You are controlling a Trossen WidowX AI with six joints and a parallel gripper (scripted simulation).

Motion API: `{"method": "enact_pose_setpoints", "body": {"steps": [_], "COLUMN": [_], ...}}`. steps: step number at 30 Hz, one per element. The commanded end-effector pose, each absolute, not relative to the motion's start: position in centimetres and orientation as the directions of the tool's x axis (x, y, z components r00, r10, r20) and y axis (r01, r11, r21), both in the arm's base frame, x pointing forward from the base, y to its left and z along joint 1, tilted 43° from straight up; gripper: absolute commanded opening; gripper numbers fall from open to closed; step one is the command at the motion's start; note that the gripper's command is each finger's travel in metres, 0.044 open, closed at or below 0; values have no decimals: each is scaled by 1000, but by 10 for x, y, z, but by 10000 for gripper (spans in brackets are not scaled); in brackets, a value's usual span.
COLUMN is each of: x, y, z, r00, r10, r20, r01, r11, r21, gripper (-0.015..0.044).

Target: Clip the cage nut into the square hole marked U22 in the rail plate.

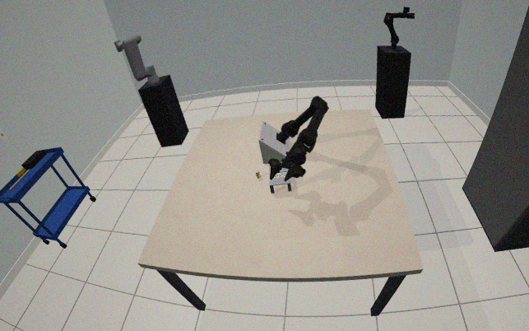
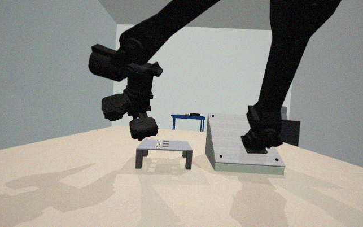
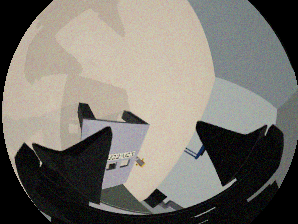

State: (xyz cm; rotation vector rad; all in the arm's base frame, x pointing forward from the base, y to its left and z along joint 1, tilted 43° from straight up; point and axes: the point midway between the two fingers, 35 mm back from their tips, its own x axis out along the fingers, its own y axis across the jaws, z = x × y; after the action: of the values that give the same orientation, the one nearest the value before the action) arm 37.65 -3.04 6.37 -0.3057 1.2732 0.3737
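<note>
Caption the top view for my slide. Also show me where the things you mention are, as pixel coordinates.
Black six-joint arm, open black gripper [image 1: 286, 173] [image 3: 156, 128] above the lilac four-legged plate [image 1: 276, 182] [image 2: 174, 145] [image 3: 122, 137]; small yellow-and-grey nut [image 1: 257, 174] [image 3: 140, 162] beside it.

blue cart [image 1: 26, 177] [image 2: 188, 117] [image 3: 200, 151], pale tan table [image 1: 283, 239] [image 2: 64, 147] [image 3: 165, 75]

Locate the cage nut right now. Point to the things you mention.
In the top view, the cage nut [image 1: 257, 174] [image 3: 140, 162] lies on the tabletop just left of the rail plate [image 1: 279, 181] [image 3: 120, 137], near the sloped block [image 1: 271, 153].

Shows gripper [image 3: 156, 128] spread wide, empty. Catches plate [image 3: 131, 134] partly behind one finger [image 3: 82, 167], with label [image 3: 121, 156] beside square holes [image 3: 124, 163]. Puts nut [image 3: 141, 162] on table [image 3: 155, 85], near plate's edge. Includes blue cart [image 3: 201, 151] beyond table.
</note>
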Motion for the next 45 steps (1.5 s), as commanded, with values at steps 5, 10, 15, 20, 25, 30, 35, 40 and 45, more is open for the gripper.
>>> {"method": "enact_pose_setpoints", "body": {"steps": [5,10,15,20,25,30,35,40,45], "x": [304,258,247,247,247,247,247,247,247], "y": [-103,-128,-133,-133,-133,-133,-133,-133,-133], "z": [-11,-37,-42,-42,-42,-42,-42,-42,-42], "r00": [-4,8,35,35,35,35,35,35,35], "r10": [401,622,675,675,675,675,675,675,675], "r20": [-916,-783,-737,-737,-737,-737,-737,-737,-737], "r01": [142,527,615,615,615,615,615,615,615], "r11": [907,663,567,567,567,567,567,567,567], "r21": [396,532,548,548,548,548,548,548,548], "gripper": [440,440,440,440,440,309,178,120,120]}}
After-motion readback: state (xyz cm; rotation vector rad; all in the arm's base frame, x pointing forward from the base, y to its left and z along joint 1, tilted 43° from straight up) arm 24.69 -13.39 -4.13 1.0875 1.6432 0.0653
